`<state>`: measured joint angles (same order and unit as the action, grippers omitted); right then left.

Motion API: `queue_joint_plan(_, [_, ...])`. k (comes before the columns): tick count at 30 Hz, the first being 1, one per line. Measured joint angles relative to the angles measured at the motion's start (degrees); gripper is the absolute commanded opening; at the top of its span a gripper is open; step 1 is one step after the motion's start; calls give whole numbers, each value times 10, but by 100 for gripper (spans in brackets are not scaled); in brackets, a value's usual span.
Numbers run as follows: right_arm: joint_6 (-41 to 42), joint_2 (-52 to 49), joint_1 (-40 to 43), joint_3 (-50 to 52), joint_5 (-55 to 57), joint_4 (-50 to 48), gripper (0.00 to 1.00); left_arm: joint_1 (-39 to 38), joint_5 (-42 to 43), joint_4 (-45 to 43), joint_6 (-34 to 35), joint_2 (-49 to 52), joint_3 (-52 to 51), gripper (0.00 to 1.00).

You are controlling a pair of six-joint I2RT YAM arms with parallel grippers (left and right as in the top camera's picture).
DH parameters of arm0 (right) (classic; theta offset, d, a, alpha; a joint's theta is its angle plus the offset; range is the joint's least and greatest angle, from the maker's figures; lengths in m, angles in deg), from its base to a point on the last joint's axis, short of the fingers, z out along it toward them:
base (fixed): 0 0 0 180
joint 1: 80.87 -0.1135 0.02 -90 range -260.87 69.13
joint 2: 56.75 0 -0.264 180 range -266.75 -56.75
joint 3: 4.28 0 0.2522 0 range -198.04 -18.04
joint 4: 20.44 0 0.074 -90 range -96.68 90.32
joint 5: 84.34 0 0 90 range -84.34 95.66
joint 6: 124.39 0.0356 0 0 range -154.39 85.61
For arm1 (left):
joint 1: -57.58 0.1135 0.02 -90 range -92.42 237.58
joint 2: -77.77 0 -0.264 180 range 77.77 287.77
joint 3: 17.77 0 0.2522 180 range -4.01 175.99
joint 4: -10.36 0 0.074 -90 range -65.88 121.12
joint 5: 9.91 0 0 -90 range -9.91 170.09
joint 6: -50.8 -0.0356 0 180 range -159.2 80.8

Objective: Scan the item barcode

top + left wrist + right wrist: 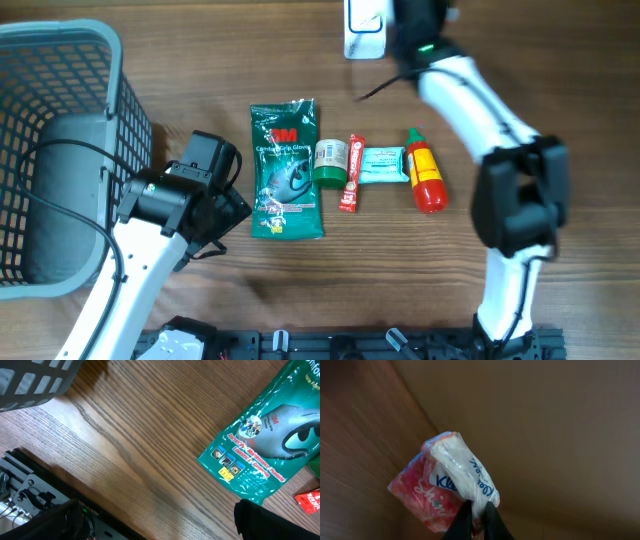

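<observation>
The tissue pack is the item we are scanning. It is a soft pink-and-white pack in clear film with blue lettering, lifted off the desk and held by one end in the right pincer, whose dark fingers are clenched on the film. From above we see that arm reaching to the far edge of the desk, beside a white device that we take to be the scanner, though we cannot tell for certain.

We judge the pack light and squashy. The film looks slick and will crumple under pressure, so a pinch at the end seam, as now, seems the best hold, because it leaves the broad faces free. No barcode shows on the face turned to the wrist camera, so the pack may need turning. Hanging from one end, it could sag or swing, and a creased wrapper could spoil the read.

The left pincer is released, with its jaws spread wide and nothing in them, well above the desk beside the green glove packet. Next in the row lie a green-capped jar, a red stick pack, a teal packet and a red bottle. A grey basket stands at the left.
</observation>
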<state>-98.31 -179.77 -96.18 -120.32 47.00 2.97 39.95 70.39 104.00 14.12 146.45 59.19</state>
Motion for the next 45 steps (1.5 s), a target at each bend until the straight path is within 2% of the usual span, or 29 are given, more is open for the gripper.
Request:
queue_joint_plan(6, [116, 32, 169, -10, 19, 130, 4, 0, 0, 0, 0, 0, 0, 100])
queue_joint_plan(10, [228, 32, 297, -6, 13, 211, 4, 0, 0, 0, 0, 0, 0, 100])
queue_joint_plan(14, [344, 32, 407, 2, -63, 273, 4, 0, 0, 0, 0, 0, 0, 100])
queue_joint_plan(21, [501, 32, 545, 9, -204, 289, 4, 0, 0, 0, 0, 0, 0, 100])
queue_joint_plan(22, [522, 32, 558, 9, -212, 290, 8, 0, 0, 0, 0, 0, 0, 100])
queue_joint_plan(23, [546, 31, 575, 9, -224, 289, 23, 0, 0, 0, 0, 0, 0, 100])
queue_joint_plan(24, [567, 31, 590, 9, -235, 290, 53, 0, 0, 0, 0, 0, 0, 100])
queue_joint_plan(25, [581, 31, 601, 9, -245, 290, 66, 0, 0, 0, 0, 0, 0, 100])
queue_joint_plan(27, [605, 31, 624, 9, -264, 296, 75, 0, 0, 0, 0, 0, 0, 100])
queue_joint_plan(28, [614, 31, 634, 9, -275, 303, 82, 0, 0, 0, 0, 0, 0, 100])
queue_joint_plan(29, [620, 31, 639, 9, -283, 308, 95, 0, 0, 0, 0, 0, 0, 100])
queue_joint_plan(30, [625, 31, 643, 9, -300, 316, 100, 0, 0, 0, 0, 0, 0, 100])
queue_joint_plan(37, [655, 46, 602, 9, -463, 348, 100, 0, 0, 0, 0, 0, 0, 100])
queue_joint_plan(45, [689, 124, 437, 9, -564, 459, 100, 0, 0, 0, 0, 0, 0, 100])
